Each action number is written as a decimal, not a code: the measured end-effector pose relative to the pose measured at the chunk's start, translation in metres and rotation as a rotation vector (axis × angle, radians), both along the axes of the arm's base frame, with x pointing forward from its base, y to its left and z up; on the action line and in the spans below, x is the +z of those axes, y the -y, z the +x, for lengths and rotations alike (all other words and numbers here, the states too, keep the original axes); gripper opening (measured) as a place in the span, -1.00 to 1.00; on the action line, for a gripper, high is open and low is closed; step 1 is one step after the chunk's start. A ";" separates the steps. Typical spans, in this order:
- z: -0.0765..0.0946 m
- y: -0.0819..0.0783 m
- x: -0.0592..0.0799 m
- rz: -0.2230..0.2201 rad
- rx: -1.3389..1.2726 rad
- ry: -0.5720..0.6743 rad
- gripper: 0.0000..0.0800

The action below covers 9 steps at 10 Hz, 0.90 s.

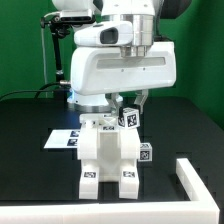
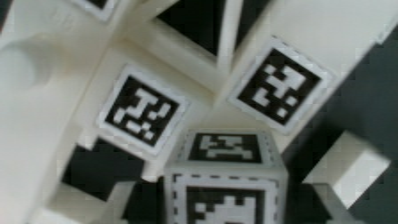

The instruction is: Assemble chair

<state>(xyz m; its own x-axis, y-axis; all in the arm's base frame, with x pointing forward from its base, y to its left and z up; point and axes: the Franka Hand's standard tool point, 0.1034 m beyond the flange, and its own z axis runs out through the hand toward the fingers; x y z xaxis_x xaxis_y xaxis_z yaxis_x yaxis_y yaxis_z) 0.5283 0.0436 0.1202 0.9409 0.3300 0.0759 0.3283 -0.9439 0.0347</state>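
The white chair (image 1: 108, 158) stands partly built in the middle of the black table, with marker tags on its lower bars and one on its side. My gripper (image 1: 131, 108) hangs just above its top at the exterior view's right. It is shut on a small white chair piece (image 1: 128, 117) with a marker tag. In the wrist view this piece (image 2: 224, 196) sits between my fingers (image 2: 349, 176), close over the chair's tagged bars (image 2: 267, 82) and its dark openings. My gripper (image 2: 222, 208) fills the near edge of that view.
The marker board (image 1: 63, 139) lies flat on the table behind the chair, at the exterior view's left. A low white L-shaped wall (image 1: 197, 181) runs along the front right. The robot's big white body (image 1: 120, 62) looms over the chair.
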 end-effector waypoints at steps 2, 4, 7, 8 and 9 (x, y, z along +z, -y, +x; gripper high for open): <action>0.001 0.000 0.000 0.023 -0.229 0.008 -0.30; 0.002 -0.001 0.000 0.059 -0.479 0.018 -0.30; 0.003 -0.005 0.000 0.090 -0.771 0.023 -0.30; 0.003 -0.006 0.000 0.097 -0.827 0.023 -0.30; 0.003 -0.007 0.000 0.104 -0.864 0.021 -0.29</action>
